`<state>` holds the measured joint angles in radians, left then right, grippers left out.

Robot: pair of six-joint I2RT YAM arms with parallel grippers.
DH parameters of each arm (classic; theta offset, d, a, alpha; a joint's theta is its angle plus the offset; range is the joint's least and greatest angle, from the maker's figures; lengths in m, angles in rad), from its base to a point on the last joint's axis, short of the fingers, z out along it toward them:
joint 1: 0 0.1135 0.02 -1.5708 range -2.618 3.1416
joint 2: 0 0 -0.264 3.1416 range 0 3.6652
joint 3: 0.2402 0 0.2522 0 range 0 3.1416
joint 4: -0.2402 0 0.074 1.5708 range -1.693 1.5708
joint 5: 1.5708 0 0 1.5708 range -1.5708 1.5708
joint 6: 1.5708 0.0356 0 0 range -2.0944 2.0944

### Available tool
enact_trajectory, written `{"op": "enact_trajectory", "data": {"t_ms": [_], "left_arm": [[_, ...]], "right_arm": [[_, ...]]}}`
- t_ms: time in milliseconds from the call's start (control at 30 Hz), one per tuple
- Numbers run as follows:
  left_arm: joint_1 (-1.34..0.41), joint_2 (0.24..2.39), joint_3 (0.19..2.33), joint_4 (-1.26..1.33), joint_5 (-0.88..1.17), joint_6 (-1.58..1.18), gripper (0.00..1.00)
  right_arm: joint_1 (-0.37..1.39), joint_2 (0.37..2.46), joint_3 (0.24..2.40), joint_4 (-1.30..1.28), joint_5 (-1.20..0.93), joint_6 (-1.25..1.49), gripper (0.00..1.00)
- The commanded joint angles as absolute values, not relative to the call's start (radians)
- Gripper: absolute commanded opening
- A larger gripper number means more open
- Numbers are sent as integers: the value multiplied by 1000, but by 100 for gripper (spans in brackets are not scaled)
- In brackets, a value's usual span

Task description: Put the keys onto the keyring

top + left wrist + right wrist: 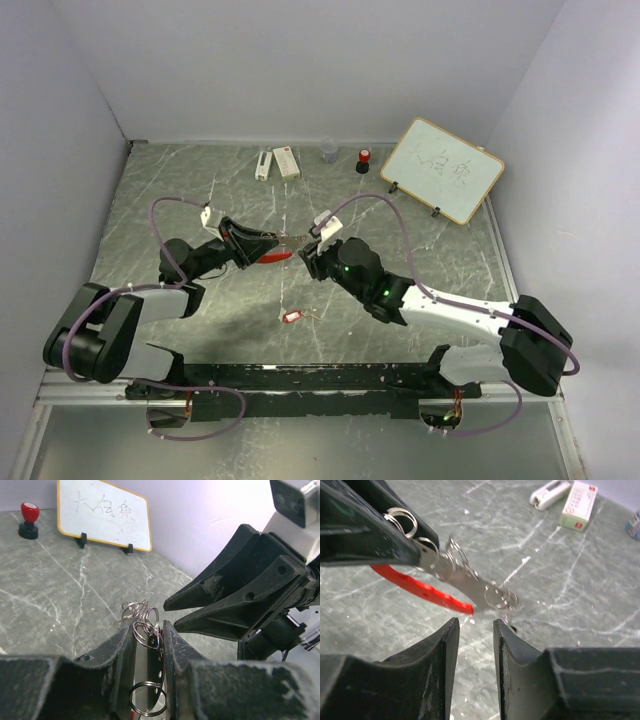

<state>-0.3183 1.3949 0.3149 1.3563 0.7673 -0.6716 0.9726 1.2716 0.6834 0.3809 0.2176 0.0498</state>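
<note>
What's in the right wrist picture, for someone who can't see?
The left arm's jaws clamp a silver metal keyring with a curved red fob above a grey marbled table. The right arm's jaws stand open, facing it.

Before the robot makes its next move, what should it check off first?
1. Left tool clamped on the keyring: ok.
2. Right tool open and empty: ok.
3. Right tool clear of the keyring: ok, a gap shows.
4. Red-tagged key on the keyring: not ok, it lies on the table.
5. Other key already threaded on: cannot tell.
</note>
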Motion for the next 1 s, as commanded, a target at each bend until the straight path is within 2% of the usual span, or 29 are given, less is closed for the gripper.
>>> {"op": "enact_trajectory", "data": {"t_ms": [0, 333, 567, 967], "left_arm": [[-321, 1356, 344, 1279, 748, -567, 7], [-320, 1421, 362, 1460, 911, -584, 7], [-320, 1589, 411, 1801, 1086, -730, 7], [-324, 1632, 498, 1812, 1216, -759, 7]], "right_arm": [[971, 1220, 646, 300, 312, 102, 34], [971, 1150, 621, 349, 319, 38, 35], [966, 1154, 653, 363, 248, -26, 35], [959, 1121, 618, 397, 119, -72, 33]]}}
